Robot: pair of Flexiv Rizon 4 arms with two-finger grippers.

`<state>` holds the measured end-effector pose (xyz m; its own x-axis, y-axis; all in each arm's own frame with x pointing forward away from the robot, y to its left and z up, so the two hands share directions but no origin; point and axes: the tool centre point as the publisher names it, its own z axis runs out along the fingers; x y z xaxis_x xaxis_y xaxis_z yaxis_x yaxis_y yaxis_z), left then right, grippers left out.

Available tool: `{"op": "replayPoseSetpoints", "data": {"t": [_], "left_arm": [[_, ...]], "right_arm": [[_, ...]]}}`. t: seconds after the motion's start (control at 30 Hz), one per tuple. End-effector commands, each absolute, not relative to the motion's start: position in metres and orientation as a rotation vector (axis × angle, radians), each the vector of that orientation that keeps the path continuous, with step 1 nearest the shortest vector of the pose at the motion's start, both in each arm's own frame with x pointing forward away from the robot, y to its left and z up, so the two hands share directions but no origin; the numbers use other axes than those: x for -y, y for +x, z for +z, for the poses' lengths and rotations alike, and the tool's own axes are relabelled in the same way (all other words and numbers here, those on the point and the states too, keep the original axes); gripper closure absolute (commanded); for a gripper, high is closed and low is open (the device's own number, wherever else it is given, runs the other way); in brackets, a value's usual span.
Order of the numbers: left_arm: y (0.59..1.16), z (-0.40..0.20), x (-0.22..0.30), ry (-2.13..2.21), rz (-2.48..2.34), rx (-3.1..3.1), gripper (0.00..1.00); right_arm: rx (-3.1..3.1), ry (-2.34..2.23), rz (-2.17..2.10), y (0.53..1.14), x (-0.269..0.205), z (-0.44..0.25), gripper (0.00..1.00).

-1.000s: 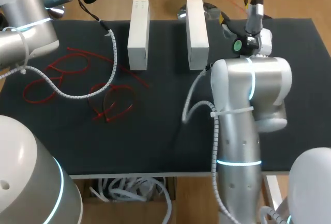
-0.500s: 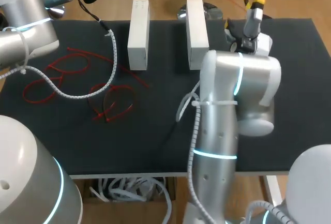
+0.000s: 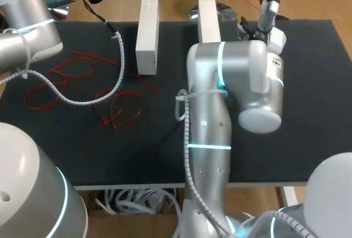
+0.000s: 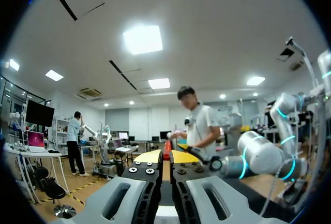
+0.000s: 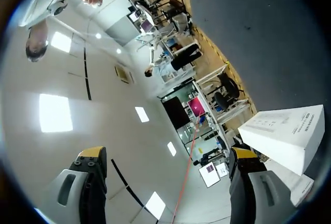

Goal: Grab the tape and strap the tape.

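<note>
The left pincer (image 4: 165, 157) hangs off the far left corner of the table (image 3: 308, 84). Its yellow tips are drawn almost together, and a small red tape end (image 4: 166, 149) is nipped in the narrow gap between them. The right arm (image 3: 220, 111) rises over the middle of the table and covers part of it. The right pincer (image 5: 167, 153) points out past the far edge with its fingers spread wide, and it holds nothing. A thin red tape line (image 5: 186, 167) runs through the open space between those fingers without touching either one. From overhead the same line slants through the air beyond the far edge. More loose red tapes (image 3: 82, 78) lie in loops and tangles on the left half of the dark table, well apart from both pincers. Two white boxes stand near the far edge, the left box (image 3: 147, 34) in the open and the right box (image 3: 208, 15) partly hidden behind the right arm.
</note>
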<state>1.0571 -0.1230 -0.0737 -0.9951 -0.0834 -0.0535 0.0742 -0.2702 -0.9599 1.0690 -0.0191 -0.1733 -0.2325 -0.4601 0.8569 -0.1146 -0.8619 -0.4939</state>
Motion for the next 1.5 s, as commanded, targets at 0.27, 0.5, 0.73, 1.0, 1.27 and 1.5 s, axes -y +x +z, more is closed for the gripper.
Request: {"op": "replayPoseSetpoints", "data": {"t": [0.27, 0.5, 0.73, 1.0, 1.27, 1.5], "left_arm": [[1.057, -0.075, 0.123, -0.010, -2.429, -1.830, 1.00], [1.057, -0.075, 0.123, -0.010, -2.429, -1.830, 1.00], [1.057, -0.075, 0.123, -0.010, -2.429, -1.830, 1.00], [1.057, -0.075, 0.123, -0.010, -2.429, -1.830, 1.00], [1.057, -0.075, 0.123, -0.010, -2.429, -1.830, 1.00], [1.057, -0.075, 0.123, -0.010, -2.429, -1.830, 1.00]], "right_arm": [[-1.082, -1.946, -2.166, 1.071, 0.022, -0.164, 0.00], [-0.929, -2.000, -2.184, 1.083, 0.027, -0.168, 0.00], [-0.758, -1.994, -2.214, 1.080, 0.022, -0.158, 0.00], [-0.661, -2.033, -2.217, 1.072, 0.023, -0.153, 0.00], [-0.571, -2.074, -2.211, 1.069, 0.029, -0.155, 0.00], [-0.486, -2.032, -2.214, 1.075, 0.030, -0.158, 0.00]]}}
